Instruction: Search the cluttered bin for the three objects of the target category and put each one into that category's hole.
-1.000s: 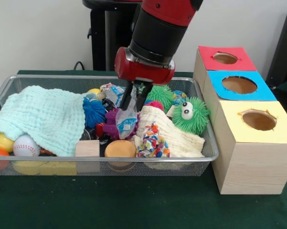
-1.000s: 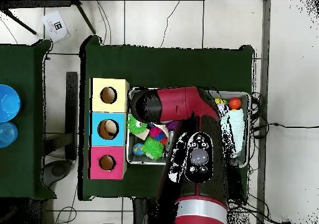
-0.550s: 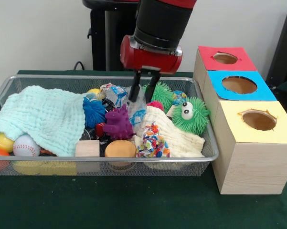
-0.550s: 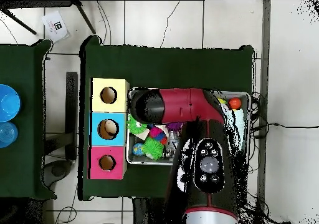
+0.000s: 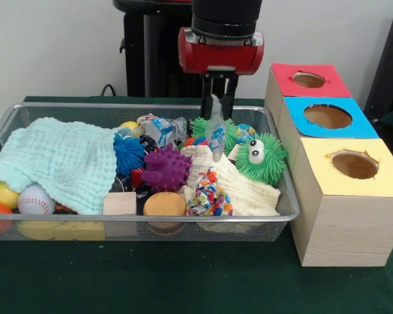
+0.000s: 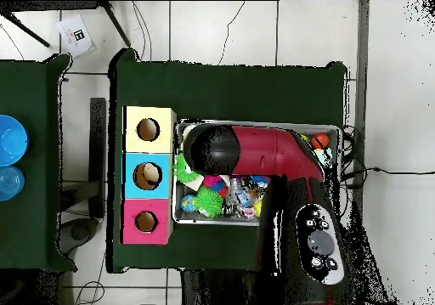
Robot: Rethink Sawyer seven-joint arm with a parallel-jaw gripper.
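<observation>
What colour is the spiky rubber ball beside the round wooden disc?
Purple spiky rubber ball, clearest in the front view.

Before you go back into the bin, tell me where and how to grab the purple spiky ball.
Take the purple spiky ball across its round body, coming straight down from above. Its top is bare, while the blue spiky ball and the cream cloth press in at its sides, so a side approach looks blocked. The gripper first has to let go of the clear wrapper it holds.
</observation>
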